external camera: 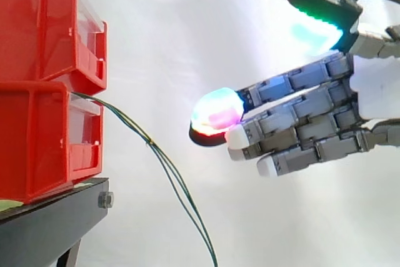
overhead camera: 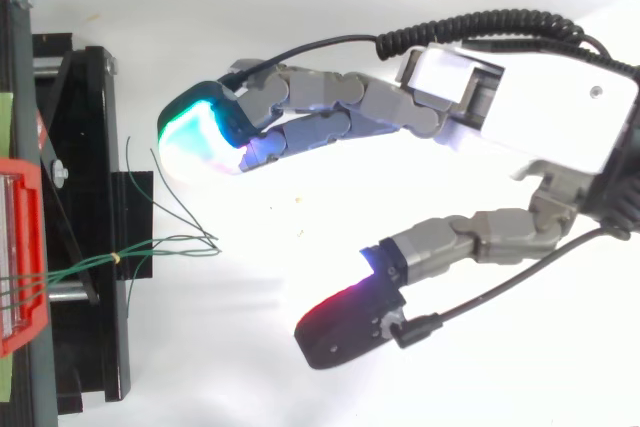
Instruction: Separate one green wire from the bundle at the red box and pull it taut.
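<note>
Hand (overhead camera: pixel 545 97) spread wide, clear of the green wires (external camera: pixel 167 166) at the red box (external camera: pixel 44 142).
The wires leave the box's top edge, under a second red bin (external camera: pixel 44 29), and droop away from the box past the black stand (external camera: pixel 50 226) below it. Farther from the box, straight fingers (external camera: pixel 294 110) point toward it, thumb well apart, touching nothing.

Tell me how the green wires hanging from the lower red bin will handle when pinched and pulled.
The green wires sag from the lower red bin, so they are probably floppy and light. They look thin beside the thick pads of the hand, so one may slip. A tie seems to bind them, so pulling one could drag the others.
</note>
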Robot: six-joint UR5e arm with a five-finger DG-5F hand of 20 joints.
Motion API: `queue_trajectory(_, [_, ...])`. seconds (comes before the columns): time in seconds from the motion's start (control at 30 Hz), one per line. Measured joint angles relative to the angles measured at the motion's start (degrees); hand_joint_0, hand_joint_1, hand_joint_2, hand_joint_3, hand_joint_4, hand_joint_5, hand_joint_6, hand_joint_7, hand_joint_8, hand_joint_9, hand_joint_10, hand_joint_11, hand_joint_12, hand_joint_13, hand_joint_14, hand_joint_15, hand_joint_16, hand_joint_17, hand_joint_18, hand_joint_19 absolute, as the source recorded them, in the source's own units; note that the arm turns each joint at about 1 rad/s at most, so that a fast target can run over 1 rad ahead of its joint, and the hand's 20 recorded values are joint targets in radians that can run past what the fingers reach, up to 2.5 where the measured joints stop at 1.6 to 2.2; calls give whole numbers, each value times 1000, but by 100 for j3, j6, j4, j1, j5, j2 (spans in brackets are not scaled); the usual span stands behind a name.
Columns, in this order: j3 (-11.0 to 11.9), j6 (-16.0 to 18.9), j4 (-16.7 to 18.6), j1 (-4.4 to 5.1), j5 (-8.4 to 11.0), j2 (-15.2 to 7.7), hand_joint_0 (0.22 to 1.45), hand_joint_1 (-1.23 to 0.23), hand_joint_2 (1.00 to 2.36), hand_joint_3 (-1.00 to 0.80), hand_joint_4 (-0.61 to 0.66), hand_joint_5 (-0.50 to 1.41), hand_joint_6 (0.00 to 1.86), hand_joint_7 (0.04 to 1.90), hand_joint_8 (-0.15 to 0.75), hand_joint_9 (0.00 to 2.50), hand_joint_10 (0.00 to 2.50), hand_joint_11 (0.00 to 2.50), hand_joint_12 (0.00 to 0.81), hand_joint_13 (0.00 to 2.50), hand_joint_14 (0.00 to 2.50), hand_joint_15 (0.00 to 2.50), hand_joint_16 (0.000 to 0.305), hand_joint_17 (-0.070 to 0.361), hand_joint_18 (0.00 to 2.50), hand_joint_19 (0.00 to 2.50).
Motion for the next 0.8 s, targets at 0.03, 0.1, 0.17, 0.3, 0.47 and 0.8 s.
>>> queue_trajectory(0.03, [0, 34, 16, -4, 1, -50, 477, -660, 1000, -500, 239, -209, 502, 770, 240, 392, 4, 117, 328, 108, 0, 0, 56, 125, 125, 243])
queue_trajectory(0.1, [1, 133, 51, -7, -1, -136, 477, -661, 1000, -500, 239, -209, 502, 770, 241, 393, 4, 117, 328, 108, 0, 0, 55, 125, 124, 251])
queue_trajectory(0.17, [1, 296, 83, -9, 5, -259, 477, -660, 1000, -500, 239, -209, 502, 773, 240, 395, 4, 118, 328, 108, 0, 0, 55, 125, 123, 251])
queue_trajectory(0.3, [1, 496, 124, -3, 10, -433, 479, -659, 1000, -500, 233, -211, 502, 772, 240, 395, 4, 125, 327, 106, 0, 0, 55, 124, 123, 243])
queue_trajectory(0.47, [0, 508, 210, 2, 36, -564, 480, -660, 1000, -500, 231, -212, 502, 772, 238, 394, 4, 126, 325, 106, 0, 0, 55, 124, 121, 249])
queue_trajectory(0.8, [1, 33, 595, 70, 380, -813, 482, -679, 1000, -500, 237, -207, 502, 765, 243, 420, 4, 113, 329, 144, 0, 0, 56, 127, 177, 247])
